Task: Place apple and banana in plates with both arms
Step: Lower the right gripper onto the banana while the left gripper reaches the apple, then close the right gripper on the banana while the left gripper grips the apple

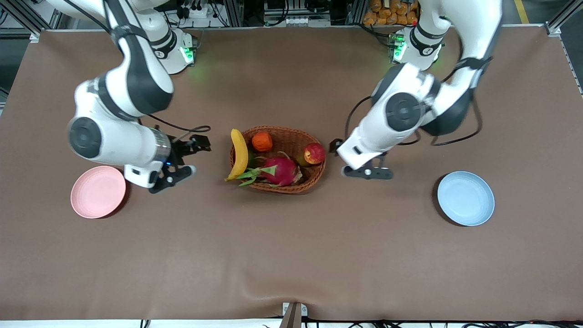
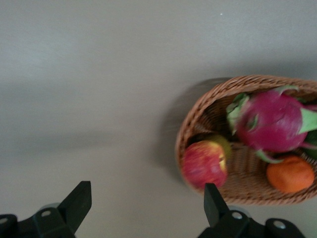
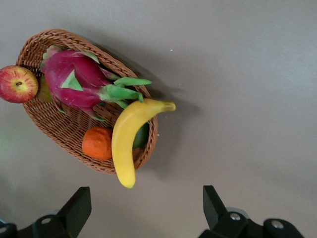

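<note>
From the front we see the wicker basket (image 1: 278, 159) mid-table holding the banana (image 1: 239, 155) along its rim toward the right arm's end, the apple (image 1: 314, 153) at the end toward the left arm, plus a dragon fruit (image 1: 283, 170) and an orange fruit (image 1: 262, 141). The pink plate (image 1: 98, 192) and blue plate (image 1: 465, 198) lie bare, shown in neither wrist view. Those views show what the front hides: the left gripper (image 2: 143, 210) and right gripper (image 3: 143, 210) each have fingers spread wide, over bare table beside the basket.

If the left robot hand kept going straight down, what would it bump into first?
Probably just the brown table. The open left gripper hangs beside the woven wicker basket, near the small red apple, though depth is unclear.
</note>
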{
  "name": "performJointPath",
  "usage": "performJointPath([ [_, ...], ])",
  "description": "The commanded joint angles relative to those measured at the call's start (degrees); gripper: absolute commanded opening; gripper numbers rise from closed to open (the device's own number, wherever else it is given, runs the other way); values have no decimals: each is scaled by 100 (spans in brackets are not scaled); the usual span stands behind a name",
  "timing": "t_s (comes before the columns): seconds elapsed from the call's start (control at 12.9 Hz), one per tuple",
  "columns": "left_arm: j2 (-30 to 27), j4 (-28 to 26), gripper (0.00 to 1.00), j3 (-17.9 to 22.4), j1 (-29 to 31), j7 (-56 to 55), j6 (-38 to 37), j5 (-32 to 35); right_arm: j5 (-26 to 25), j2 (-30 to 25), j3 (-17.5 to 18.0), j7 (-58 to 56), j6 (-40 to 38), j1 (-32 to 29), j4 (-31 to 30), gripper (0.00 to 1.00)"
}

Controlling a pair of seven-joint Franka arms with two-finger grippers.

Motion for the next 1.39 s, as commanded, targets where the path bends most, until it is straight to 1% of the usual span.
performJointPath([
  [0.0,67,-418,100,11,-156,-428,745,-167,142,226,-65,31,360,308,104,100],
  [0.08,76,-629,100,19,-130,-455,1149,-263,142,384,-65,162,737,457,104,100],
  [0.15,85,-692,100,11,-156,-473,1310,-334,134,551,-65,320,1019,598,104,100],
  [0.31,190,-702,100,11,-174,-482,1459,-553,125,667,-65,697,1083,765,34,100],
  [0.39,304,-711,100,11,-192,-482,1730,-746,125,667,-65,882,1083,905,-175,100],
  [0.46,409,-728,100,19,-314,-499,1855,-791,125,667,-65,1006,1179,985,-499,100],
  [0.54,463,-780,100,19,-306,-508,1874,-792,125,658,-65,1007,1293,968,-755,100],
  [0.7,550,-869,100,19,-288,-508,1952,-887,133,667,-56,1024,1320,994,-1046,100],
  [0.77,577,-878,100,19,-349,-508,1979,-949,212,658,-56,1024,1416,1047,-1152,100],
  [0.93,542,-1043,100,19,-376,-526,1979,-959,580,667,-56,1016,1514,1047,-1249,100],
  [1.16,542,-1036,100,11,-376,-639,1979,-985,862,746,-65,1024,1899,1117,-1460,100],
  [1.24,542,-1045,100,11,-402,-675,1979,-1081,880,746,-65,1024,2014,1179,-1495,93],
  [1.32,551,-1045,100,11,-429,-701,1970,-1142,872,746,-65,1033,2032,1179,-1496,64],
])
